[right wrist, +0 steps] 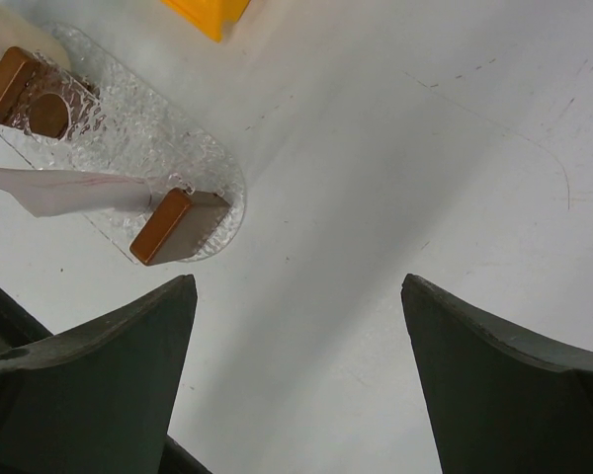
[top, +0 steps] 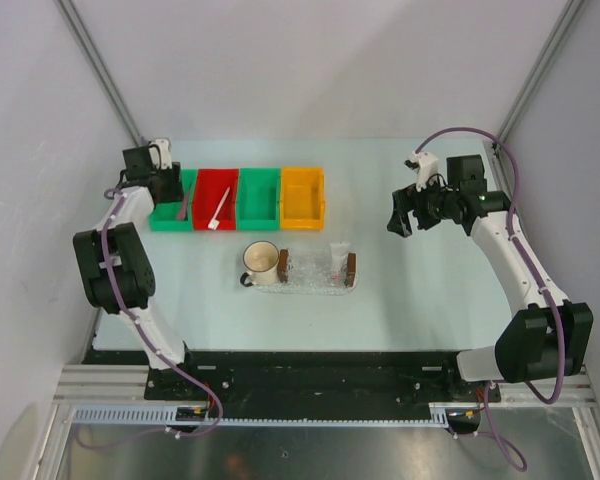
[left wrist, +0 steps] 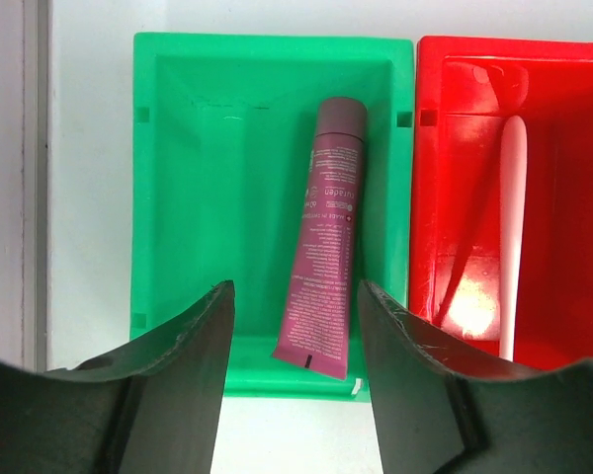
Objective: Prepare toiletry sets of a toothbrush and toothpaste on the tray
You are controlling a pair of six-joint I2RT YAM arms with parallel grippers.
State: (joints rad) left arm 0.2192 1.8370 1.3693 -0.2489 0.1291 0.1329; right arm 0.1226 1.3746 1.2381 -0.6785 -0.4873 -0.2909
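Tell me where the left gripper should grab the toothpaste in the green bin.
Grip the toothpaste mid-body, across its narrow width, straight down from above. It lies flat in the green bin, and the left gripper hangs open astride its lower half; the bin walls likely block any side approach.

table (top: 430,300) | bin row (top: 259,171) far side | mug (top: 261,262) on tray's left end, centre

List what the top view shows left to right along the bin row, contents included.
left green bin with the toothpaste in it → red bin with the toothbrush in it → second green bin → orange bin
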